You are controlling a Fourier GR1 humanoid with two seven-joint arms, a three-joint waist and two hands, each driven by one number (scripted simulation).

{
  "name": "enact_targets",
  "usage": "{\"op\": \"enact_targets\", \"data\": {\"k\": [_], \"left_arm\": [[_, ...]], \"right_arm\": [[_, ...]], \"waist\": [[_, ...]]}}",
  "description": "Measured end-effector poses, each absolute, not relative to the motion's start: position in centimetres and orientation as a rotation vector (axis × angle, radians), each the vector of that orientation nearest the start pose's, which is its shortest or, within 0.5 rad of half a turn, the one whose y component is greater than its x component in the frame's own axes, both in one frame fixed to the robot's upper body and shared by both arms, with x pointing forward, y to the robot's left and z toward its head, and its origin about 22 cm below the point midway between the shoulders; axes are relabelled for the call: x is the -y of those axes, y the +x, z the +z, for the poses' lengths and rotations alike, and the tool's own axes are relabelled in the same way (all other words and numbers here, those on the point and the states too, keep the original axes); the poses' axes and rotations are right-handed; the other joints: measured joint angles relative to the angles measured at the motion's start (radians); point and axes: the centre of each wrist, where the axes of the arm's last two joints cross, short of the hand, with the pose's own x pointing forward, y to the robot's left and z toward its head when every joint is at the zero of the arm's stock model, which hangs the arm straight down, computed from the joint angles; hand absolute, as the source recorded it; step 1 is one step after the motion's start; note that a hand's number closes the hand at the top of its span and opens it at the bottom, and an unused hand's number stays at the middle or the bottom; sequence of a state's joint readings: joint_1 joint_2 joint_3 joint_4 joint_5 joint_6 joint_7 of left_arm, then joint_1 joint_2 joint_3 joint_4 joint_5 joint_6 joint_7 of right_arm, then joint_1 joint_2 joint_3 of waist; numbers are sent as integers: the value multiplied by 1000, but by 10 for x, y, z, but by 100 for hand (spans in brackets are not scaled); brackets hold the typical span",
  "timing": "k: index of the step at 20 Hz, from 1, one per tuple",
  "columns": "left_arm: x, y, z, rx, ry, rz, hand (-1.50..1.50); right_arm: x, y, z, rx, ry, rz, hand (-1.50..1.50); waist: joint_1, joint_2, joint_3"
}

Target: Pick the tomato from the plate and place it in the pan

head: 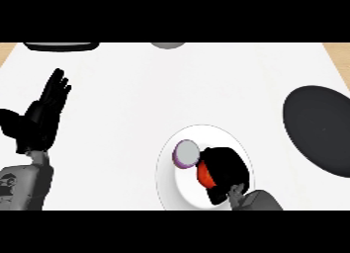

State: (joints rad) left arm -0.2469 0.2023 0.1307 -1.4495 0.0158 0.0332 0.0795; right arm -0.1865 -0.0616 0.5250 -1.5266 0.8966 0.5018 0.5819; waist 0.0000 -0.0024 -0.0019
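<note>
Right hand (223, 170) curled round tomato (204, 176) on white plate (179, 188), beside purple onion (186, 153). Left hand (39, 121) released, fingers straight. Dark pan (325, 129) well apart.

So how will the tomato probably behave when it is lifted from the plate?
The tomato looks round and smooth, so it may slip or roll if released on the plate. The right hand curls over it, which probably keeps it steady. It seems small, likely light.

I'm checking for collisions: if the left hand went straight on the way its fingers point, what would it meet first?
Probably nothing close. The left hand points up and slightly right across bare counter; the dark object at the far left edge lies roughly in that line, though height is unclear.
</note>
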Motion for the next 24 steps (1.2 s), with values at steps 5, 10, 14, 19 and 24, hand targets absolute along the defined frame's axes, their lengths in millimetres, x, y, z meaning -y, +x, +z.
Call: {"op": "enact_targets", "data": {"k": [5,10,14,19,24], "left_arm": [[-274,295,51,1618,199,-49,0],[-276,296,49,1618,203,-47,0],[-272,297,51,1613,199,-44,0],[-276,297,50,1617,203,-42,0],[-278,298,46,1612,208,-45,0]], "right_arm": [[104,250,15,969,-537,1441,150],[106,247,18,1016,-564,1425,150],[95,242,27,1024,-639,1304,150],[78,233,54,1059,-814,1100,150],[67,223,98,1226,-1009,927,150]], "waist": [[0,-5,-2],[-1,-3,-1],[-1,0,1],[-2,-2,1],[-7,-2,1]]}}
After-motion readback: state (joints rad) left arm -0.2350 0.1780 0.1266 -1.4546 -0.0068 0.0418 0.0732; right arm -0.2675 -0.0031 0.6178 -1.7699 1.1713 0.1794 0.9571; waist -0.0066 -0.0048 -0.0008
